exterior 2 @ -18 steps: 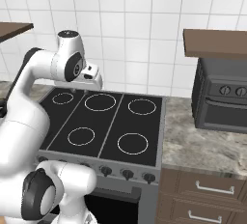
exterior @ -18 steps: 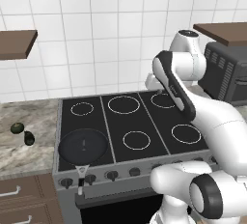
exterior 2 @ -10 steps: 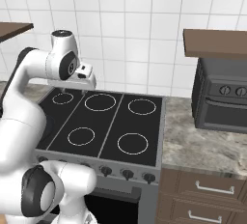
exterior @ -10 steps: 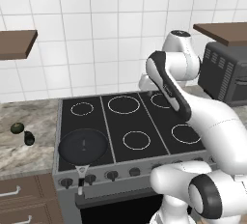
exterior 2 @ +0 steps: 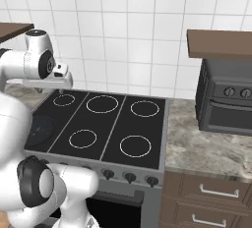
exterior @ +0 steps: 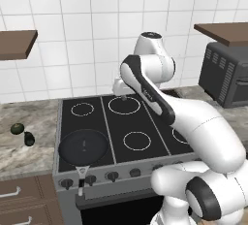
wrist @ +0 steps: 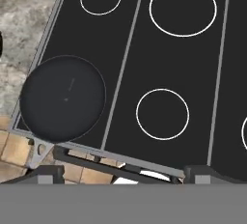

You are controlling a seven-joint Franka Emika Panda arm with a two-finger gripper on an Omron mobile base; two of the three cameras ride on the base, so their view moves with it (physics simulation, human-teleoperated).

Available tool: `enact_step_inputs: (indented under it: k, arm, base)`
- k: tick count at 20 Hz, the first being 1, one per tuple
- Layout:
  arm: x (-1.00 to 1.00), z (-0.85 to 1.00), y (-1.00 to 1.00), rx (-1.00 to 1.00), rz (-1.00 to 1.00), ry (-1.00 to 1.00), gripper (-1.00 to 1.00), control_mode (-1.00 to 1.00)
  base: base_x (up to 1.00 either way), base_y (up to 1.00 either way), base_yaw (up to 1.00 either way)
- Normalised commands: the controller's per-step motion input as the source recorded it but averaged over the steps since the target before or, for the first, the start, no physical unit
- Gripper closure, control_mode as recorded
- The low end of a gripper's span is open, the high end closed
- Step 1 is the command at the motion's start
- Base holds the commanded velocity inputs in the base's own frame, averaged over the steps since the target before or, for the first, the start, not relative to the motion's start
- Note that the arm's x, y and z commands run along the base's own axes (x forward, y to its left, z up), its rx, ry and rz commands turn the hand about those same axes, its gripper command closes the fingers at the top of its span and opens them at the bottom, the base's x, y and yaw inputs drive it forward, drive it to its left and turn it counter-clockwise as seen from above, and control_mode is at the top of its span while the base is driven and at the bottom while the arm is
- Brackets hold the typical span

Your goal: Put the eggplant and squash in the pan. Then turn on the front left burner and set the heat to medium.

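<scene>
Our gripper (exterior: 124,96) hangs over the back of the stove (exterior: 145,122), above the rear middle ring, and in the right base view it sits at the end of the horizontal white hand, just above the rear left ring (exterior 2: 60,90). The jaws stand well apart: the right base view shows two separate fingers under the hand, and the hand view shows two dark tips at the bottom edge, wide apart in the picture, with nothing between them.

Our arm rises from the base, bends at a high elbow near the tiled wall, and folds back down so that the hand points downward over the cooktop. The hand camera looks almost straight down on the black glass.

We see the pan (exterior: 83,146) on the front left burner, at the stove's front left corner, covering that ring. Its short grey handle (exterior: 81,174) points toward the front edge of the stove and overhangs the knob row (exterior: 112,175). In the hand view the pan (wrist: 62,98) lies at the left, with its handle running toward the lower left.

On the stone counter (exterior: 29,156) left of the stove lie the two vegetables, well apart from the pan. We see the squash (exterior: 17,128) farther back and left, round. Just beside it, nearer the stove, lies the eggplant (exterior: 29,138), its long axis running roughly front to back. We cannot tell whether the two touch.
</scene>
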Motion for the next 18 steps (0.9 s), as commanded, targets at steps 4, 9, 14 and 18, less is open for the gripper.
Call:
enact_step_inputs:
  k: [4,9,14,18]
  arm:
    - [0.04,-0.01,1.00,0.00,0.15,0.08,-1.00,-1.00]
    - [0.10,-0.09,1.00,0.00,0.21,0.13,-1.00,-1.00]
    - [0.16,-0.57,0.90,0.01,0.13,0.22,-1.00,-1.00]
    - [0.50,-0.61,0.64,-0.09,-0.01,0.33,-1.00,-1.00]
  base:
    - [0.00,0.00,0.00]
    - [0.00,0.00,0.00]
    - [0.00,0.00,0.00]
    - [0.00,0.00,0.00]
